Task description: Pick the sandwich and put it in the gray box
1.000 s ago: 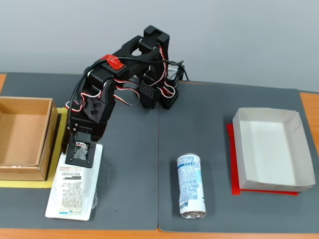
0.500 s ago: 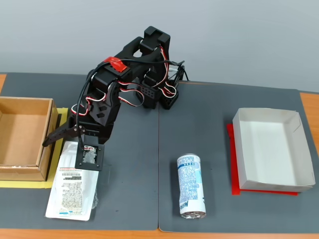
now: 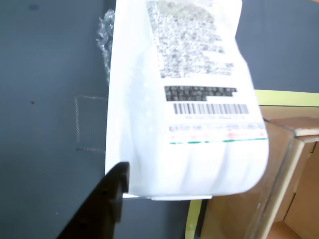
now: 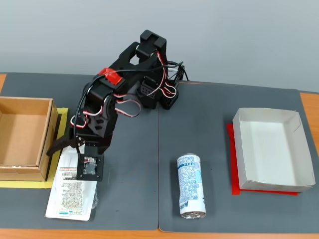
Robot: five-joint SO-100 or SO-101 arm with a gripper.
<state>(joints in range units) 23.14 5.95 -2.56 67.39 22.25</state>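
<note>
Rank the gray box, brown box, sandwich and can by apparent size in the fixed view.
Gray box and brown box: alike, the brown one cropped, so unranked.
Sandwich.
Can.

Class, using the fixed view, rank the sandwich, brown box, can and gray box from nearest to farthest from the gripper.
1. Sandwich, right at the gripper, lower left.
2. Brown box, just left of it.
3. Can, lying centre-right.
4. Gray box, far right.

Even, bright, diffuse light fills the fixed view, sharp throughout, with soft short shadows. The wrist view is softer: the sandwich (image 3: pixel 184 99) label glares white, its print blurred and lower edge washed out.
</note>
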